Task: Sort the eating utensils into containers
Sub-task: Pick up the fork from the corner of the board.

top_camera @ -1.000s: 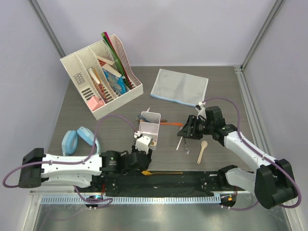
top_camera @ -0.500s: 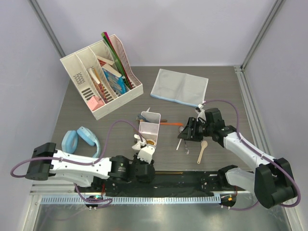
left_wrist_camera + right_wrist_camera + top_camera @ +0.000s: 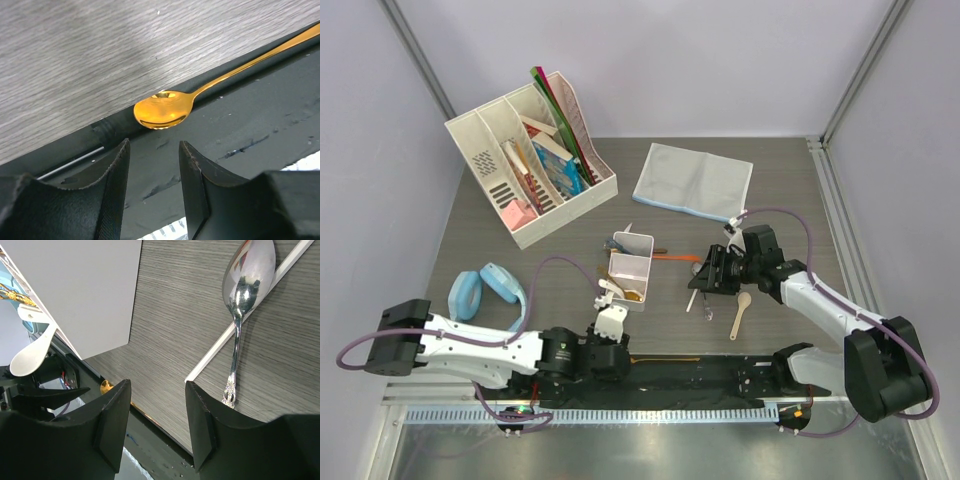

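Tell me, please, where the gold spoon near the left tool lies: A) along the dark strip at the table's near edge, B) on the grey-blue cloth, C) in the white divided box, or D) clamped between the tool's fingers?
A: the gold spoon lies along the dark strip, just ahead of the open left tool, untouched.

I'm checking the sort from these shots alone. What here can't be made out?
Top view: the pieces inside the container are too small to name; in the right wrist view its wall hides most of them.
Left wrist view: the gold spoon handle runs off the right edge.
Top view: the left pincer is hidden beneath its wrist.
Right wrist view: the white stick runs out of frame.
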`<action>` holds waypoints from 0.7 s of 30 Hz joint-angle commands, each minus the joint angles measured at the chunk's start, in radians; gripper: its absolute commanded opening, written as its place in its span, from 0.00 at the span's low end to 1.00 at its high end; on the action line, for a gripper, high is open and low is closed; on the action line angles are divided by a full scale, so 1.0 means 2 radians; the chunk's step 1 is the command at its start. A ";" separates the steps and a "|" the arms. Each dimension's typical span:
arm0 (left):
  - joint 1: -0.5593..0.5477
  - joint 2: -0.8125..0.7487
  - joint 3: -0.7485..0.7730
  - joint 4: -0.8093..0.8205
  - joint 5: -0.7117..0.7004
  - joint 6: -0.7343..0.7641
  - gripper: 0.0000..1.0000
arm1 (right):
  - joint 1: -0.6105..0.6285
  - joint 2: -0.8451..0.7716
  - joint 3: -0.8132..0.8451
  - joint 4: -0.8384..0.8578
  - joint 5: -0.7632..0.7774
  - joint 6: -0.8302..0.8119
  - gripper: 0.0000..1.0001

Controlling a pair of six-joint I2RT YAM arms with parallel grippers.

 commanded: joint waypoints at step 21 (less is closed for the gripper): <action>-0.003 0.090 0.010 0.062 -0.050 -0.005 0.45 | 0.002 -0.012 0.000 0.015 -0.006 -0.006 0.53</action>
